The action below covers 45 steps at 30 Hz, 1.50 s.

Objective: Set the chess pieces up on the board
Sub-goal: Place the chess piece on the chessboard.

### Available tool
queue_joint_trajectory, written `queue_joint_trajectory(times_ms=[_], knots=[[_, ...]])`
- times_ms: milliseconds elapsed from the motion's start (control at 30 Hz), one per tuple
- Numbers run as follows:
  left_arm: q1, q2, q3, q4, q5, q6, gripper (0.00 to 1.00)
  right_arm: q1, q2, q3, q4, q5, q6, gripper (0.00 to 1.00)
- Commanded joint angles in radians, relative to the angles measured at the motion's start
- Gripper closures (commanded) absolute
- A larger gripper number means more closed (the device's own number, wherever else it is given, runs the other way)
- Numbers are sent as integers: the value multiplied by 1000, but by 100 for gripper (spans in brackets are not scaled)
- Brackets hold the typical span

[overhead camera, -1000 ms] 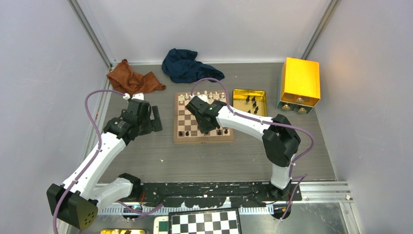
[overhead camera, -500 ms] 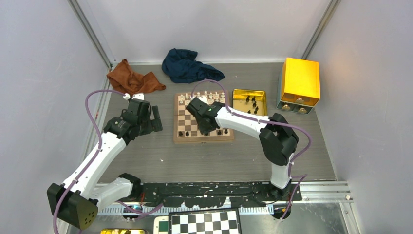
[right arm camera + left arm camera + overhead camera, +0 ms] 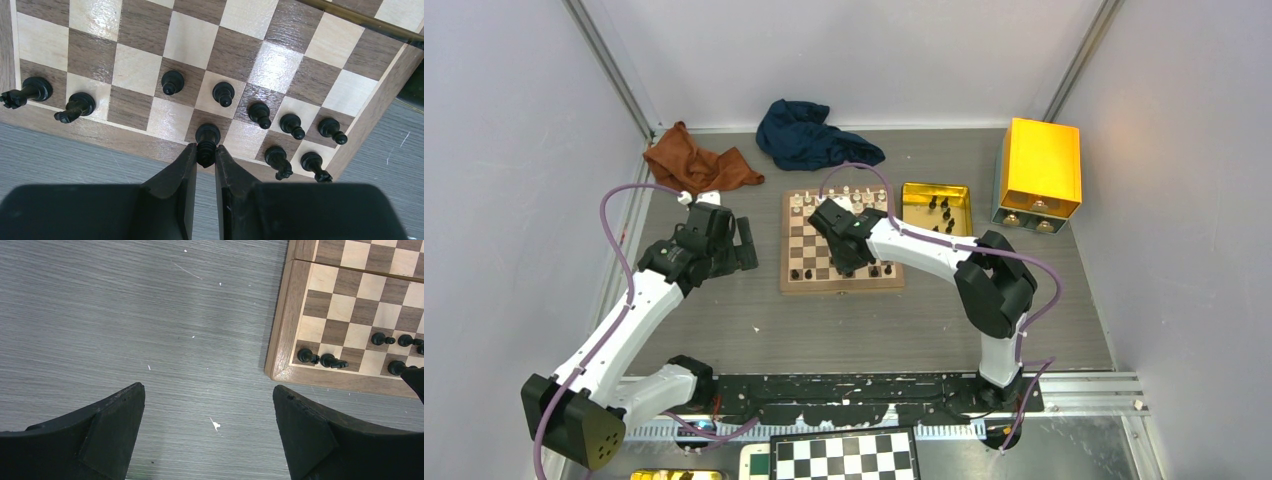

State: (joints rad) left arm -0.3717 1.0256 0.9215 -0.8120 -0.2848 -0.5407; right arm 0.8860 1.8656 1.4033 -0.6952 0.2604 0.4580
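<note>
The wooden board (image 3: pixel 839 287) lies mid-table, with several black chess pieces on its two near rows (image 3: pixel 223 93). My right gripper (image 3: pixel 205 150) hangs over the board's near edge (image 3: pixel 848 268), shut on a black chess piece (image 3: pixel 207 137) whose base sits at a dark square in the nearest row. A rook (image 3: pixel 30 91) and a knight (image 3: pixel 77 106) stand at that row's left end. My left gripper (image 3: pixel 209 390) stands open over bare table just left of the board's near corner (image 3: pixel 282 315), holding nothing.
A gold tin tray (image 3: pixel 909 210) with several black pieces sits right of the board, a gold box (image 3: pixel 1039 170) beyond it. White pieces (image 3: pixel 844 197) line the far row. Blue cloth (image 3: pixel 809 135) and orange cloth (image 3: pixel 696 160) lie behind. A black-and-white board (image 3: pixel 844 455) lies near the bases.
The right arm has shifted slightly to the left, still gripping the black piece. The left arm has not moved.
</note>
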Motion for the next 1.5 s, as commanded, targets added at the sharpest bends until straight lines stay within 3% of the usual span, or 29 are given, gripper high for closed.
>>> queue_joint_trajectory(times_ms=[0,300,567,967,1467], knots=[[4,-1,7,29,-3,10,0,-6,-1,-4,32,-3,-2,99],[5,3,5,30,-1,10,0,-7,1,-5,29,-8,0,96],[5,5,2,35,3,10,0,-8,-9,-12,21,-9,7,80],[5,13,0,41,9,10,0,-8,-21,-7,8,-1,8,68],[5,23,3,50,12,12,0,-7,-43,56,-34,9,-10,67]])
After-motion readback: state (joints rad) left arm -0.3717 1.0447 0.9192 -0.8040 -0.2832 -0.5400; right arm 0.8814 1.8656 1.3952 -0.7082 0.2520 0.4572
